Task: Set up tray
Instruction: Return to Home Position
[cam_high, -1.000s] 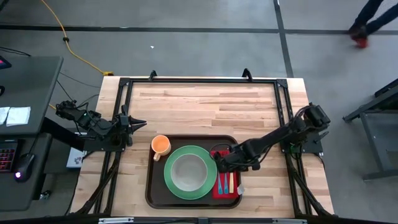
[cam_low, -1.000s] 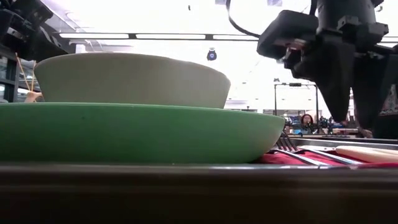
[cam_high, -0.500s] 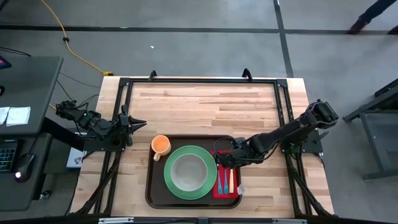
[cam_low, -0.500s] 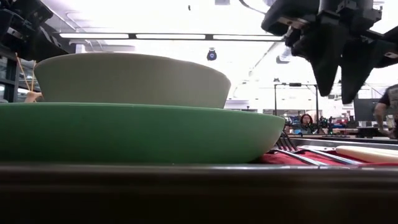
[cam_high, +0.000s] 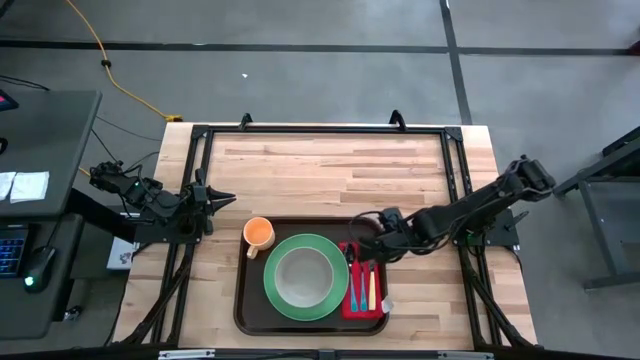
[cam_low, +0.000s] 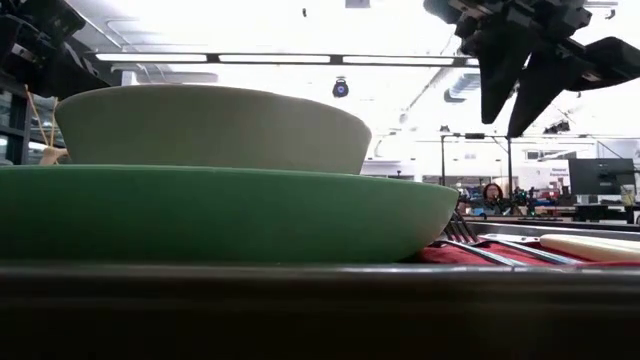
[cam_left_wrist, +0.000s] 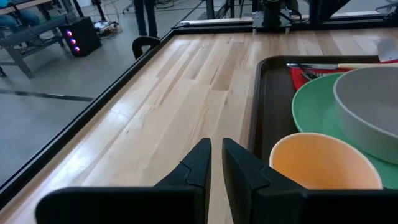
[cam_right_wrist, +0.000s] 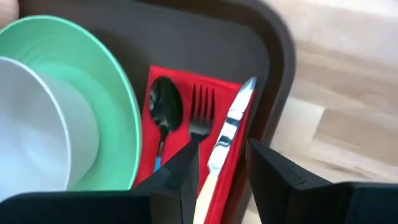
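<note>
The dark brown tray (cam_high: 250, 292) lies on the table near its near edge. On it stand a green plate (cam_high: 275, 296) holding a pale bowl (cam_high: 300, 277) and an orange cup (cam_high: 258, 232). A red napkin (cam_high: 347, 308) on it carries a spoon (cam_right_wrist: 163, 106), a fork (cam_right_wrist: 200, 115) and a knife (cam_right_wrist: 233, 121). My right gripper (cam_high: 368, 247) is open and holds nothing. It hangs above the far end of the napkin, fingers pointing down (cam_low: 505, 125). My left gripper (cam_high: 228, 199) waits slightly open at the table's left edge, beyond the cup (cam_left_wrist: 323, 168).
Bare wooden tabletop (cam_high: 330, 170) spreads from the tray to the far edge. A black frame (cam_high: 320, 130) runs around the table. The tray's raised rim (cam_right_wrist: 280, 56) lies just right of the knife.
My right gripper has risen from just above the cutlery and drawn back toward the table's right and far edges. The cutlery stays on the napkin.
</note>
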